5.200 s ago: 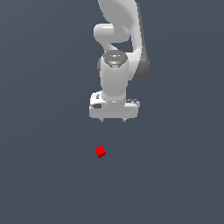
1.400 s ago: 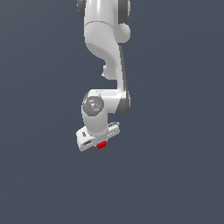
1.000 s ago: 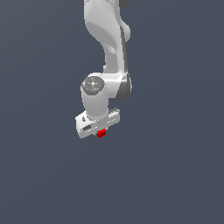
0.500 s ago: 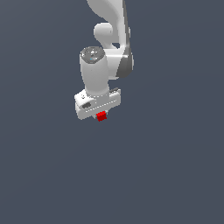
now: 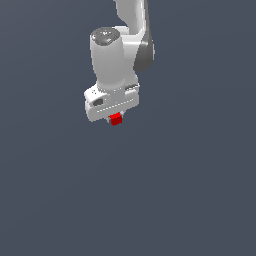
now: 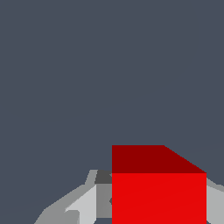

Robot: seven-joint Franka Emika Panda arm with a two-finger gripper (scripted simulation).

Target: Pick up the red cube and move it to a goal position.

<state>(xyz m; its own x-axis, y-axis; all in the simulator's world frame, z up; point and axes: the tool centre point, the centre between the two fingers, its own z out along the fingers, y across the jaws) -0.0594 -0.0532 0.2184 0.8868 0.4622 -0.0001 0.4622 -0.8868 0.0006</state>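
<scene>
The red cube (image 5: 116, 119) is a tiny bright red block held just under my white gripper (image 5: 115, 117) in the exterior view. It hangs in the air above the grey ground. In the wrist view the red cube (image 6: 158, 188) fills the space between my two grey fingers (image 6: 89, 202), which press on its sides. My gripper is shut on the cube. The fingertips just show below the gripper body in the exterior view.
The white arm (image 5: 131, 30) rises from the gripper toward the top of the exterior view. Plain dark grey ground (image 5: 190, 190) lies all around, with no other object in sight.
My gripper has risen in the exterior view with the red cube in it, and the wrist has turned a little. The cube stays between the fingers.
</scene>
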